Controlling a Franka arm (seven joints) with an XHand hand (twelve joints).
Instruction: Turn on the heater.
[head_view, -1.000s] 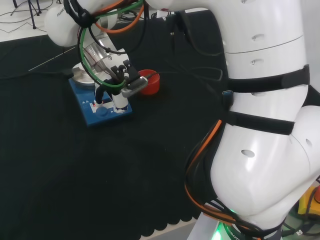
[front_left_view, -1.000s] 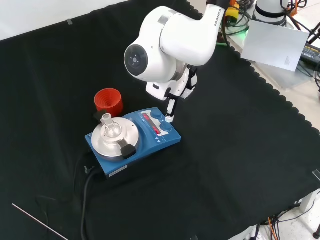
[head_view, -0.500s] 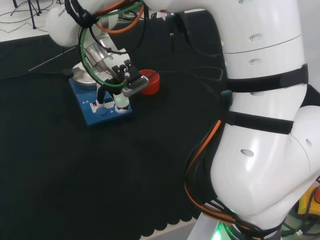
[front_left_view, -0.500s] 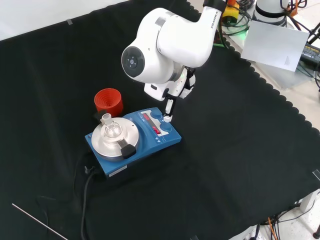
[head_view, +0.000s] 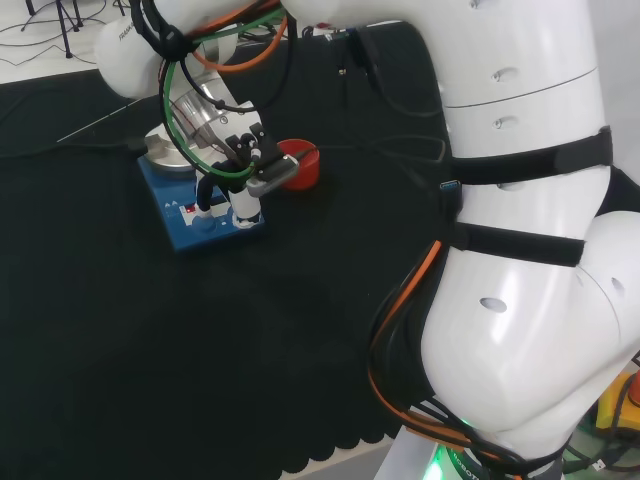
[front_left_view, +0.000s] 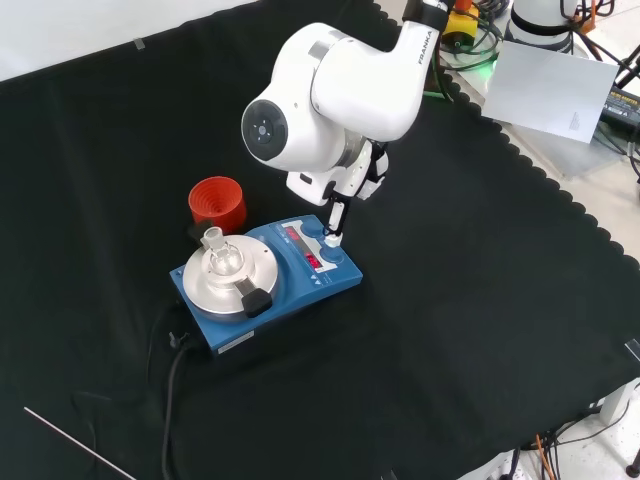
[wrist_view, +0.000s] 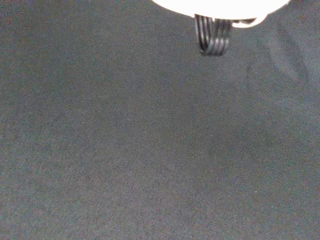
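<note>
One finger of the hand (head_view: 243, 190), held straight and gripping nothing, reaches down to the heater (head_view: 200, 205) in the head view's upper left. Front view, centre: its tip sits at the panel's knob; press squarely, judging by the red display. Wrist view: cloth (wrist_view: 150, 150).

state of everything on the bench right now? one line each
heater: flat on the cloth, red display lit, cable plugged in.
flask: upright on the heater's round plate.
red ribbed ring: on the cloth behind the heater, nothing on it.
hand: a finger pointing down at the heater's front-panel knob; contact unclear.
</note>
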